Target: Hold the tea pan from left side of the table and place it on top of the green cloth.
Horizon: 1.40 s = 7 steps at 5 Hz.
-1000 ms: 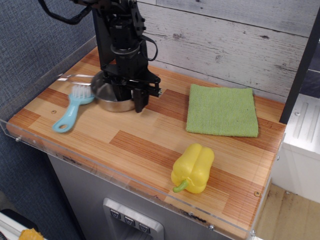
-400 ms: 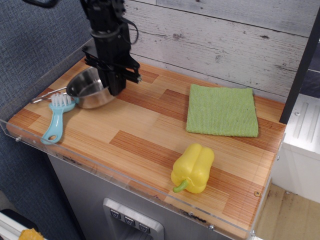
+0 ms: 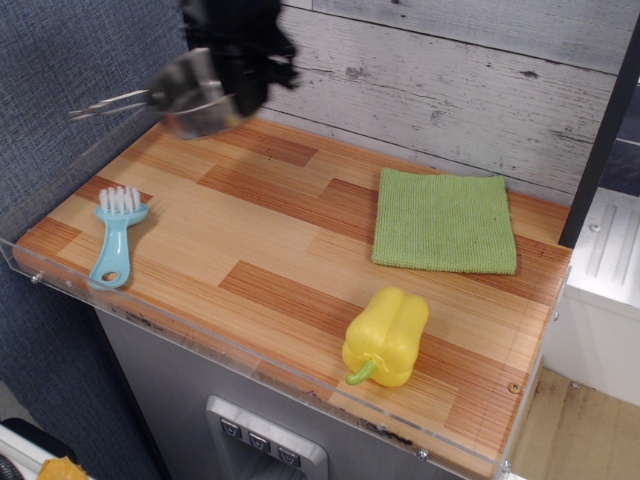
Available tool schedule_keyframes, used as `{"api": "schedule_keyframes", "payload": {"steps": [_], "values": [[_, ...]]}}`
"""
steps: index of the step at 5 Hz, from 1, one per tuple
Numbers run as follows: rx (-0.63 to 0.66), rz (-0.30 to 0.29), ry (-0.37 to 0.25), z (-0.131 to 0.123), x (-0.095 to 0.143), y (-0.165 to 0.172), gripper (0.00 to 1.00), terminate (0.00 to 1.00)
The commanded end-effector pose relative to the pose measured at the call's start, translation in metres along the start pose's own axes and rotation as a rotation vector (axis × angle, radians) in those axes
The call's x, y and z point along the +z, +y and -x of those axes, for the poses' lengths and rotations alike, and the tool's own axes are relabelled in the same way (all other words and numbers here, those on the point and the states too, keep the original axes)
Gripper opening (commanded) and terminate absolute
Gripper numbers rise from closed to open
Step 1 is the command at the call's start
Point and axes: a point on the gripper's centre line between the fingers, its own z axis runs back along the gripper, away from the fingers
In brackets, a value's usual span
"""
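Up at the far-left corner of the table (image 3: 300,270) I have the tea pan (image 3: 192,95) in the air, clear of the wood, motion-blurred. It hangs at the left side of the gripper (image 3: 243,85), touching it, with the bowl tilted and its rim against the black fingers. Its thin wire-loop handle (image 3: 108,103) sticks out to the left, away from the arm, past the acrylic rim. My gripper looks clamped on the pan's right rim, since the pan is off the table with nothing else under it; the jaws themselves are smeared and dark, so I can't see the exact contact. Arm comes down from the top edge of the frame, mostly cut off, only the lower black wrist section showing, roughly vertical, in front of the grey plank wall.

Green cloth (image 3: 444,220) lies flat on the right half of the table, near the back edge, well apart from the pan and gripper. Nothing on it. Yellow bell pepper (image 3: 385,337) sits in front of the cloth, near the front rim, stem toward the camera. Light-blue brush (image 3: 116,234) lies on the left side of the table, bristles toward the back, handle toward the front rim, below the lifted pan and apart from it.
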Motion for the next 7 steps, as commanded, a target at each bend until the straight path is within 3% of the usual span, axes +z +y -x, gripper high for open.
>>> {"api": "schedule_keyframes", "payload": {"steps": [1, 3, 4, 7], "values": [[-0.147, 0.012, -0.089, -0.041, 0.051, -0.086, 0.00, 0.00], [-0.199, 0.038, -0.025, -0.058, 0.038, -0.156, 0.00, 0.00], [-0.198, 0.053, 0.016, -0.057, 0.016, -0.166, 0.00, 0.00], [-0.117, 0.025, 0.038, -0.055, -0.031, -0.157, 0.00, 0.00]]}}
